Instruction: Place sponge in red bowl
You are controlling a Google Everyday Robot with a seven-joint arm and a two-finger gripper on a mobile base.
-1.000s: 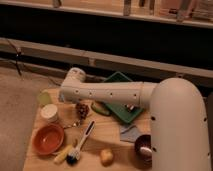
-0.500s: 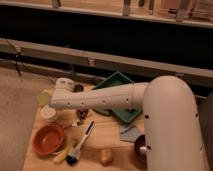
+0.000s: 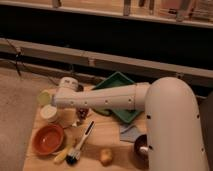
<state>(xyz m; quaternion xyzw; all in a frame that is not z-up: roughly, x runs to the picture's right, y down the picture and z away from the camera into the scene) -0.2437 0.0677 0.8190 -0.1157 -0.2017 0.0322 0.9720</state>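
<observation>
The red bowl is round, shallow and orange-red. It sits at the front left of the wooden table and looks empty. My white arm reaches from the right across the table to the far left. Its wrist is above the table's back left corner. My gripper hangs below the forearm, behind and to the right of the bowl. A pale yellow-green block, possibly the sponge, lies left of the wrist at the table's edge.
A green rectangular tray lies at the back, partly under my forearm. A white cup, a dish brush, a yellow piece, a yellow lump, a grey-blue cloth and a dark bowl stand on the table.
My arm has swung left. The wrist has moved only a little over the table's back left corner, near the yellow-green block.
</observation>
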